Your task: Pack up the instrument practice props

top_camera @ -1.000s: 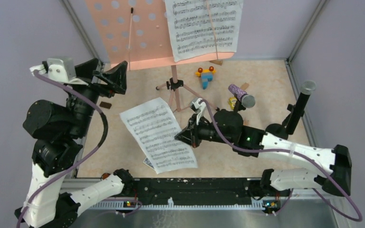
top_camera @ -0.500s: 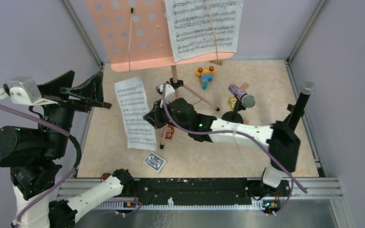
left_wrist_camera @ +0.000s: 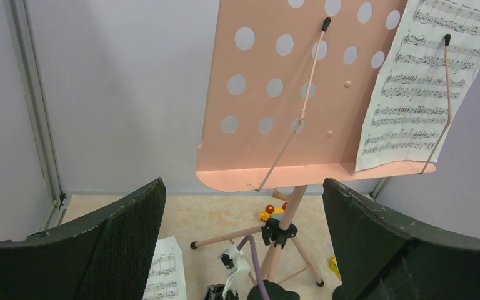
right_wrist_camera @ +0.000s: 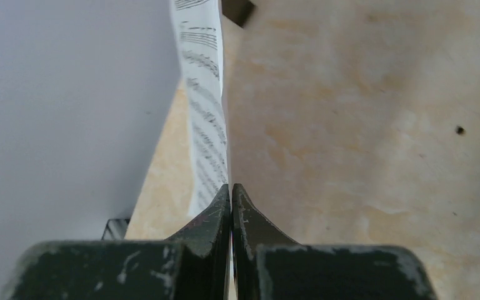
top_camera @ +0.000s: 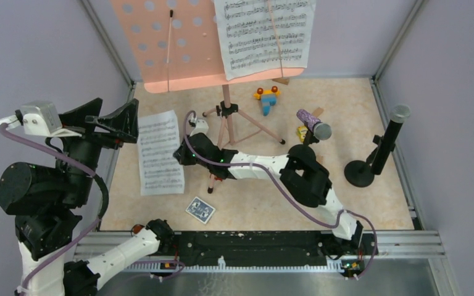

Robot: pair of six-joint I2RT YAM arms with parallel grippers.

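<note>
The right gripper has its jaws pressed together on one edge of a loose sheet-music page. The page hangs over the left part of the table, just left of the tripod legs of the salmon-pink music rack; whether it touches the surface cannot be determined. The left gripper is raised at the left wall with its fingers spread wide and nothing between them. A second page rests on the right half of the rack desk. The purple-glitter microphone sits tilted right of the tripod (its holder is mostly hidden by the right arm). The black microphone stands upright in a round-based holder near the right wall. A blue card pack lies near the front edge.
</note>
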